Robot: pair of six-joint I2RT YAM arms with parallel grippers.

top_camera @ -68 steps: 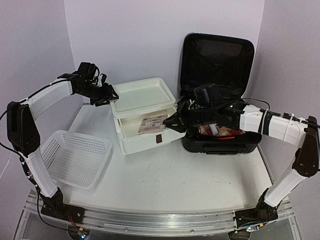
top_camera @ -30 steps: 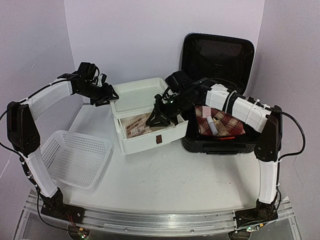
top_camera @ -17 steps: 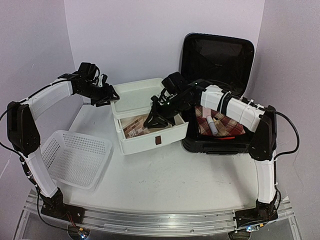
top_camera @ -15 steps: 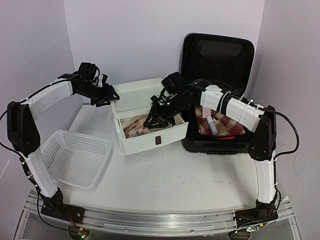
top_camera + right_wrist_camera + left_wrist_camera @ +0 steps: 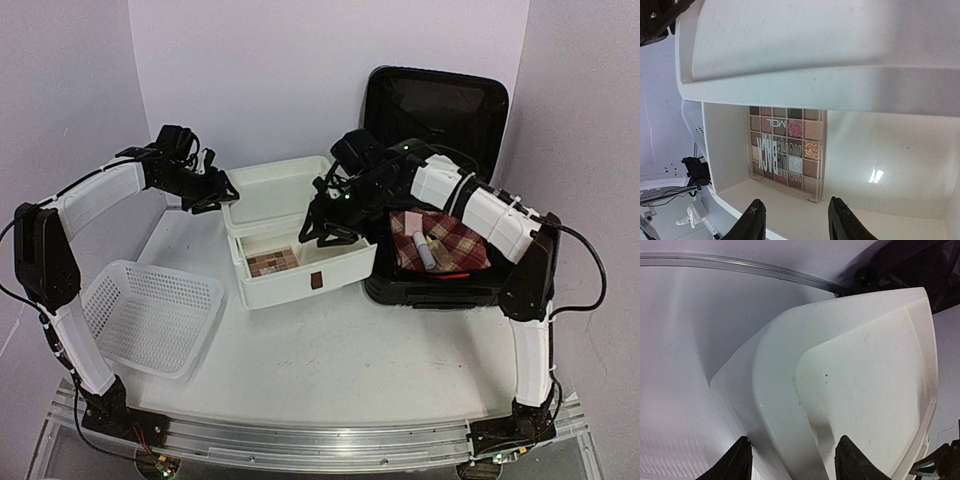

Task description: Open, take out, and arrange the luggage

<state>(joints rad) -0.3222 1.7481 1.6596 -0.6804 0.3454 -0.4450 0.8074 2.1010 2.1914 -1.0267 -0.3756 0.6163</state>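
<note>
The luggage [image 5: 440,285], a black hard-shell suitcase, stands open at the right with its lid [image 5: 436,110] upright. A plaid cloth [image 5: 450,245] and a white tube [image 5: 420,250] lie inside it. My right gripper [image 5: 323,233] [image 5: 797,200] hangs open over the pulled-out drawer of the white drawer box [image 5: 300,285]. An eyeshadow palette [image 5: 272,262] [image 5: 787,150] lies flat in that drawer, free of the fingers. My left gripper [image 5: 215,195] [image 5: 794,440] is shut on the back left corner of the box's top tray [image 5: 865,370], one finger outside the rim and one inside.
A white perforated basket [image 5: 150,315] sits at the front left of the table. The top tray [image 5: 280,190] overhangs the back of the open drawer. The drawer box stands close against the suitcase's left side.
My right gripper carried the palette from the suitcase side over the drawer, opened, and the palette dropped flat into the drawer. The gripper then drew back slightly right. The left arm stayed still.
</note>
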